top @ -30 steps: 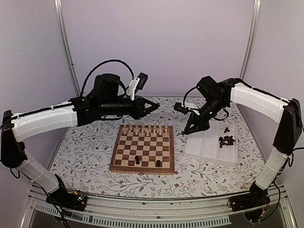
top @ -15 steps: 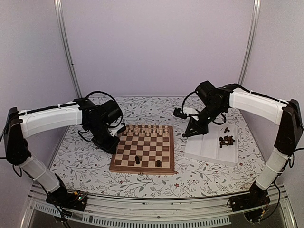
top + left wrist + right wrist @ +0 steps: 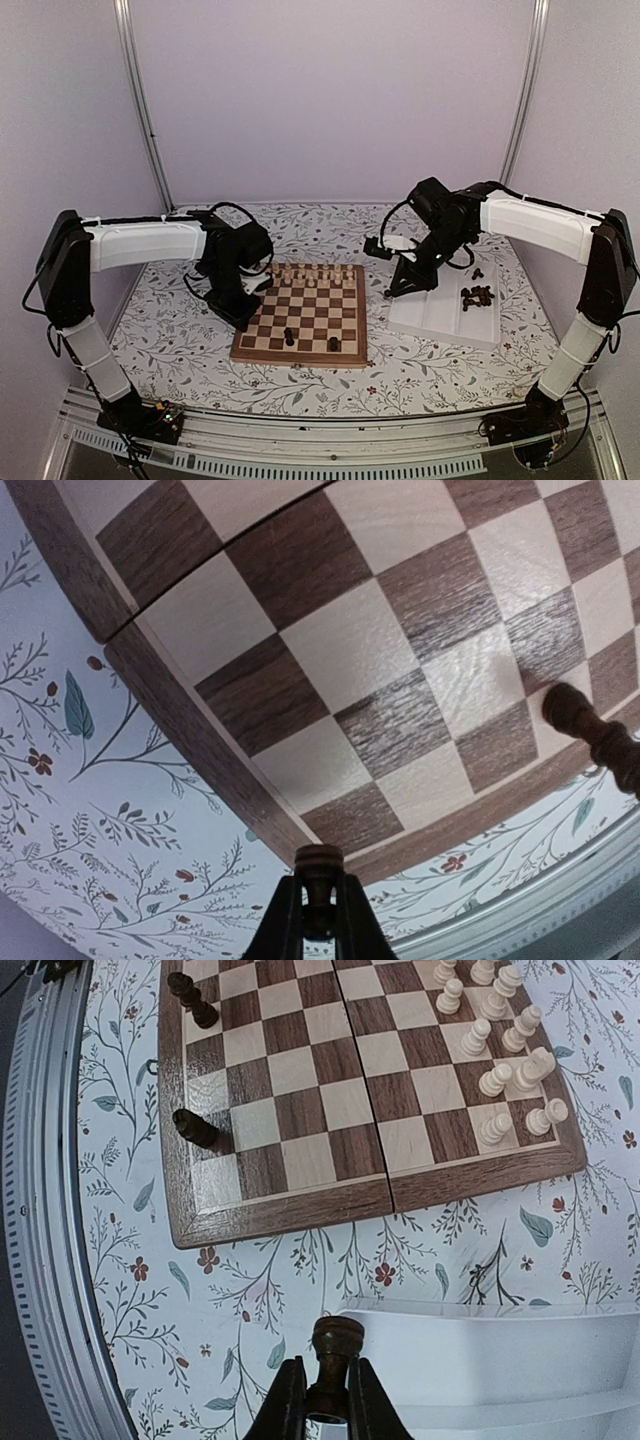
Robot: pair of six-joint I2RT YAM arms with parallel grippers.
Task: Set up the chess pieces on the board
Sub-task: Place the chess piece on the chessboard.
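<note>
The board (image 3: 298,357) lies mid-table, with two dark chess pieces (image 3: 289,337) (image 3: 333,344) standing near its front edge. My left gripper (image 3: 240,312) hangs low at the board's left edge, shut on a dark piece (image 3: 320,872) that shows just off the board's border (image 3: 200,740). Over the gap between board and tray, my right gripper (image 3: 395,290) is shut on another dark piece (image 3: 337,1345). The right wrist view shows the two placed pieces (image 3: 195,1128) (image 3: 193,1000) on the board (image 3: 290,1210). Several more dark pieces (image 3: 477,295) lie in the tray.
A white ridged tray (image 3: 440,315) sits right of the board, its near wall (image 3: 480,1350) under my right gripper. Pale chessmen (image 3: 310,273) fill the board's far rows. The floral cloth (image 3: 170,330) covers the table; metal posts stand at the back corners.
My left arm has swung down from a raised, level pose to the board's left edge. My right gripper has hardly moved by the tray, piece still held.
</note>
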